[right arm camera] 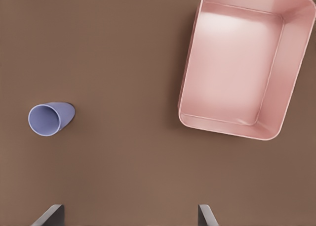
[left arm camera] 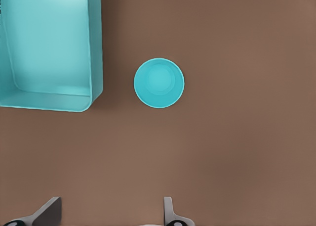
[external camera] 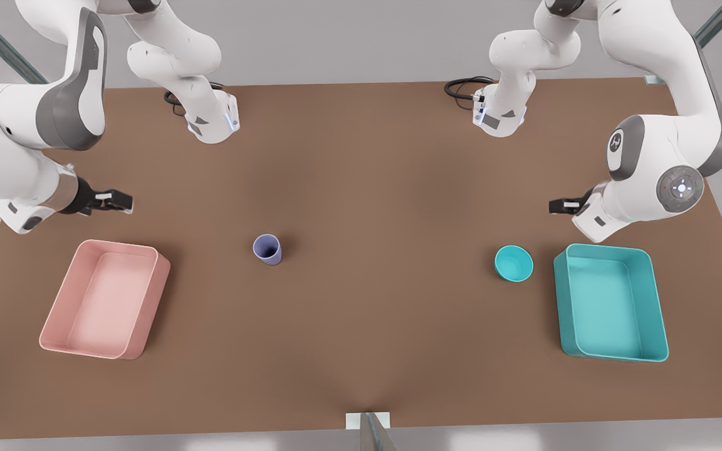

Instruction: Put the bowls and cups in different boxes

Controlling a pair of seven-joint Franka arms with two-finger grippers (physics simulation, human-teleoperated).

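The left gripper (external camera: pixel 555 205) hangs above the table with its fingers spread wide; the right gripper (external camera: pixel 124 202) hangs likewise, fingers apart.

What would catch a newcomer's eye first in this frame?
Two open tubs flank the brown table: the pale pink box at the front view's left, the teal box at its right, both empty. Between them stand the lavender cup and, beside the teal box, the teal bowl. The left gripper and right gripper hover behind the boxes, jaws open.
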